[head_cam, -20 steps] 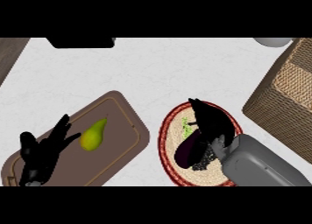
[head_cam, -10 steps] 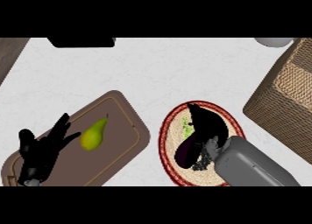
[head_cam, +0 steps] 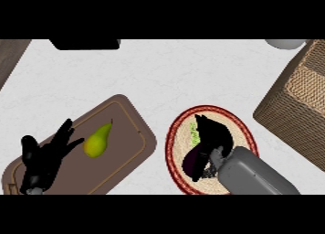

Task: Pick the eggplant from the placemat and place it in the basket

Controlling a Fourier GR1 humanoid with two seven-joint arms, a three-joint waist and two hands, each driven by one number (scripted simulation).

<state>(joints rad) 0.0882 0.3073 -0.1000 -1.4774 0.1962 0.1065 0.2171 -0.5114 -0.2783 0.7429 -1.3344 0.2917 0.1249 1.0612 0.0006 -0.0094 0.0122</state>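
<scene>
A dark purple eggplant (head_cam: pixel 194 159) lies on a round woven placemat (head_cam: pixel 180 132) with a red rim, at the lower middle right. My right hand (head_cam: pixel 212 135) rests over it, fingers stretched out past its upper side, so much of it is hidden. The wicker basket (head_cam: pixel 302 101) stands at the right edge, apart from the placemat. My left hand (head_cam: pixel 47 155) lies open on the brown cutting board, fingers spread, just left of a pear.
A brown cutting board (head_cam: pixel 128 137) at lower left holds a yellow-green pear (head_cam: pixel 97 141). A dark object (head_cam: pixel 86 44) sits at the top edge, a white dish (head_cam: pixel 285 43) at the top right, and a wooden surface (head_cam: pixel 3 64) at the far left.
My right hand has slid a little left and down over the eggplant, and its fingers are still stretched out. The left hand has barely shifted.
</scene>
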